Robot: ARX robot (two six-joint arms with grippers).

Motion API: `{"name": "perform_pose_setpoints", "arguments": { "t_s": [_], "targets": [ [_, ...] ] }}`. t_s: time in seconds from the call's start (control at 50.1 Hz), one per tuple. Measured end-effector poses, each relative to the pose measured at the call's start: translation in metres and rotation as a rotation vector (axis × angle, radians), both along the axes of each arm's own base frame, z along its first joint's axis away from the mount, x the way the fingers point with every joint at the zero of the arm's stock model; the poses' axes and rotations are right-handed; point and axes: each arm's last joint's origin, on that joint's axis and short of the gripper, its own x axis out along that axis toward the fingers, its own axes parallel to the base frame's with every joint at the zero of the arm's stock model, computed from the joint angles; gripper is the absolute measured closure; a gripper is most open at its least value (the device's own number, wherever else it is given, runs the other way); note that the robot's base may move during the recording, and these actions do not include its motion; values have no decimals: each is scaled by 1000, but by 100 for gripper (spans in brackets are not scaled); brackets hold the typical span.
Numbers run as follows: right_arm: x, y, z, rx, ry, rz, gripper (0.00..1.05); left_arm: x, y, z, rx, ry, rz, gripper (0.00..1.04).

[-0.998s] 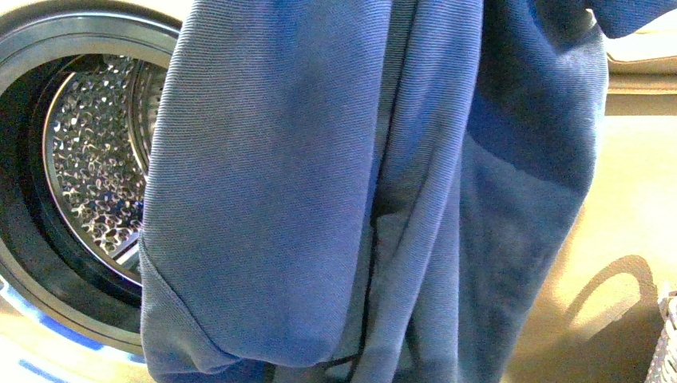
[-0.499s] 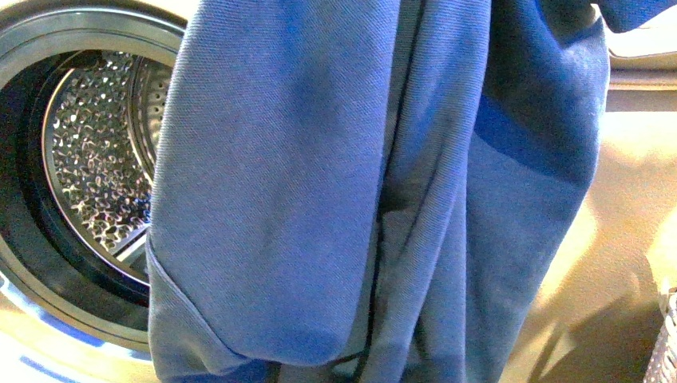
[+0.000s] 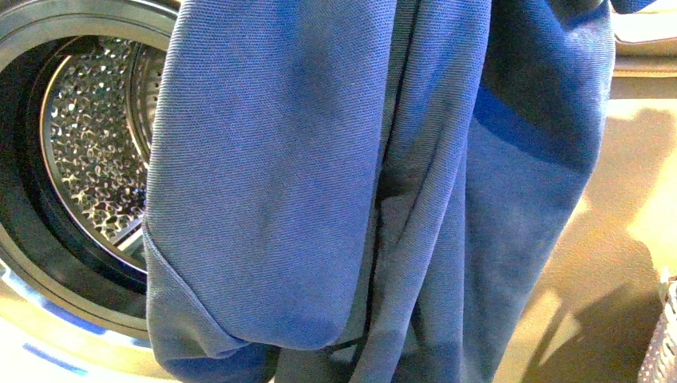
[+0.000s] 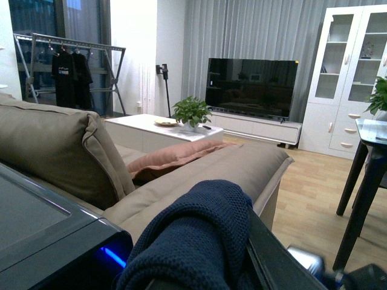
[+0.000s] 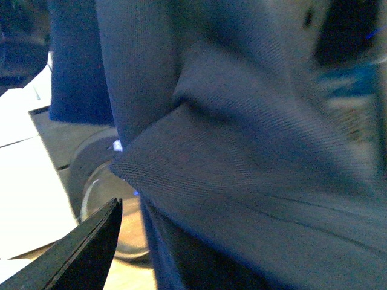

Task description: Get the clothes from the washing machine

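The blue ribbed clothes (image 3: 319, 175) hang limp close before the front camera and fill most of that view. Behind them at the left is the washing machine (image 3: 32, 32) with its open round rim and perforated steel drum (image 3: 92, 152). In the left wrist view my left gripper (image 4: 211, 266) is shut on a bunched navy fold of the clothes (image 4: 193, 235). In the right wrist view the clothes (image 5: 254, 151) hang right in front of my open right gripper; only one black finger (image 5: 84, 254) shows. Neither arm shows in the front view.
A woven basket's edge (image 3: 664, 335) shows at the front view's lower right, on a sunlit floor. The left wrist view looks out over a beige sofa (image 4: 199, 169), a white coffee table (image 4: 157, 130), a TV (image 4: 251, 87) and a dark table leg (image 4: 363, 199).
The hanging clothes have shifted slightly, their lower fold sitting a little higher in view. The washing machine rim sits slightly higher in view.
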Motion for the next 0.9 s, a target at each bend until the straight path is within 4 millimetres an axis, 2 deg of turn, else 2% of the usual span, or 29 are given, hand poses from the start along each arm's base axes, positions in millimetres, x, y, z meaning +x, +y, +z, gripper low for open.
{"name": "perform_pose_setpoints", "arguments": {
  "t_s": [0.06, 0.14, 0.359, 0.499, 0.898],
  "targets": [
    [3, 18, -8, -15, 36, 42, 8, 1, -1, -1, 2, 2, -3, 99],
    [4, 29, -10, -23, 42, 57, 8, 1, -1, -1, 2, 2, -4, 99],
    [3, 34, -10, -26, 6, 29, 8, 0, 0, 1, -1, -1, 0, 99],
    [0, 44, -9, -29, 2, 58, 8, 1, 0, 0, 0, 0, 0, 99],
    [5, 89, 8, -5, -20, -43, 8, 1, 0, 0, 0, 0, 0, 99]
  ]
}}
